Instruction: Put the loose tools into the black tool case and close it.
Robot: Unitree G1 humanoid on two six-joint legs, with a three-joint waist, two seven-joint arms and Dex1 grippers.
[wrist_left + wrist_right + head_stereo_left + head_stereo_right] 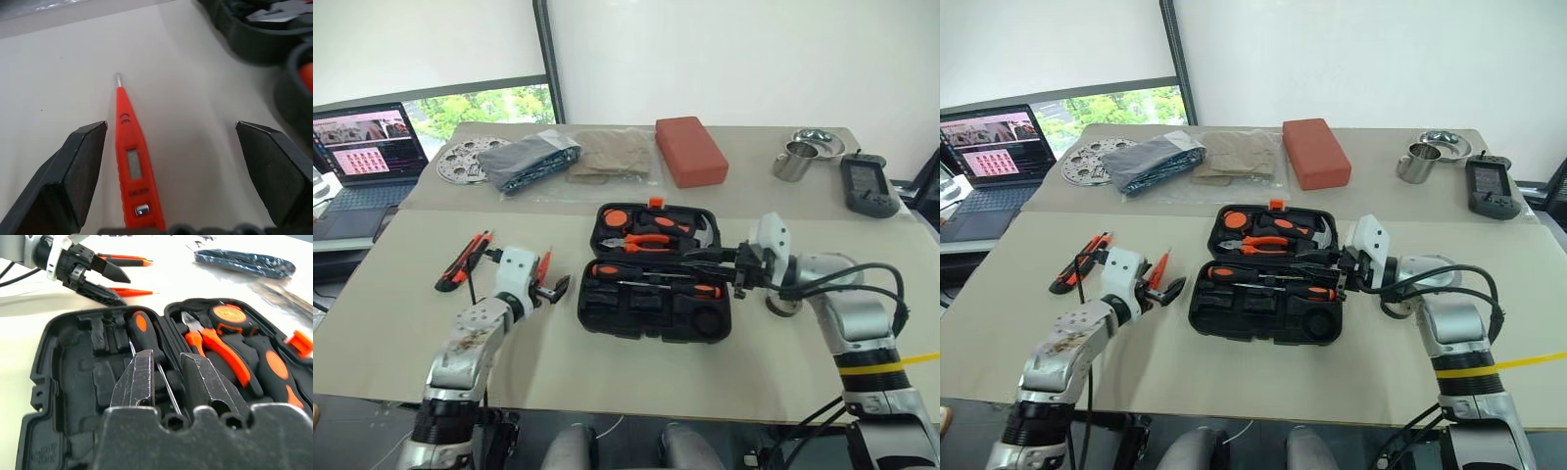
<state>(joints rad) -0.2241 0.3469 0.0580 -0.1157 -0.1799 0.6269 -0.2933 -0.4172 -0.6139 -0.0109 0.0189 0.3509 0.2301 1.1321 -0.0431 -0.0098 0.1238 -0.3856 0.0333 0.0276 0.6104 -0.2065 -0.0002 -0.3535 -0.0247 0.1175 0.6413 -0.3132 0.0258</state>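
Observation:
The black tool case (607,315) lies open mid-table, with two orange-and-black screwdrivers (631,271) in its near half. The small all-orange screwdriver (129,161) lies on the table left of the case, between the wide-open fingers of my left gripper (554,288), nearer one finger and not touched. The utility knife (462,261) lies further left. My right gripper (168,367) hovers over the case's right side, fingers a little apart and empty, above a screwdriver's shaft. A small dark roll (781,305) shows under my right wrist.
Pliers (651,238) and a hammer (707,233) sit in the case's far half. Behind it lie a red-brown block (690,149), folded cloths (529,159), a metal cup (793,162) and a handheld device (868,184). A laptop (367,147) stands far left.

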